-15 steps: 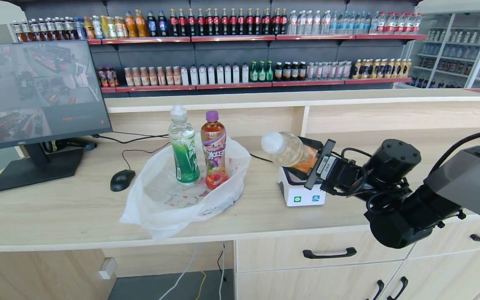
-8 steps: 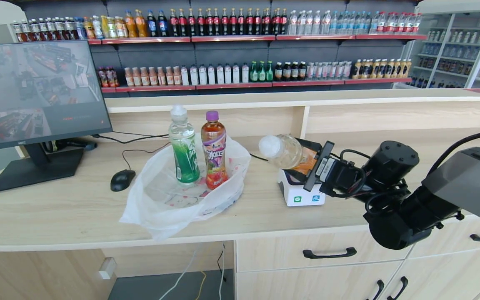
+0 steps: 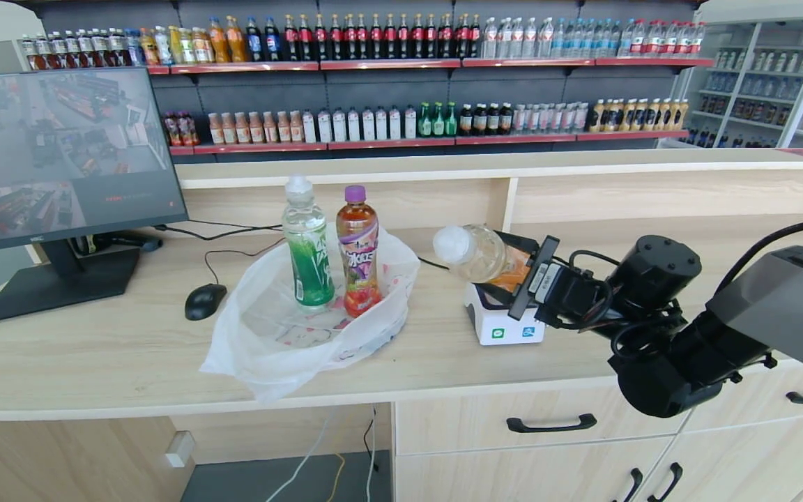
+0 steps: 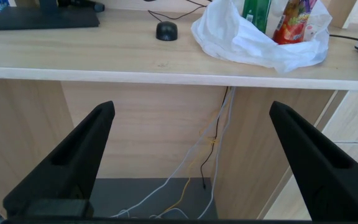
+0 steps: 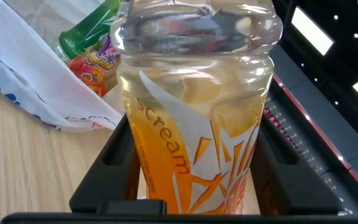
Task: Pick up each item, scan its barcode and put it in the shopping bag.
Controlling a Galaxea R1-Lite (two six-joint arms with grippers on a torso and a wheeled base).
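Head view: right tool point(image 3: 513, 270) clamps the orange-label bottle point(image 3: 475, 252) sideways, scanner point(image 3: 502, 324) just beneath it; left wrist view: left tool point(image 4: 191, 109) gapes wide (idle); right wrist view: roll the bottle slowly until its print faces the scanner

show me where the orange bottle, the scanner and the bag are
orange bottle point(image 3: 482, 252): head view, on its clear upper body
scanner point(image 3: 506, 324): head view, on its white front face
bag point(image 3: 248, 352): head view, on its near white wall
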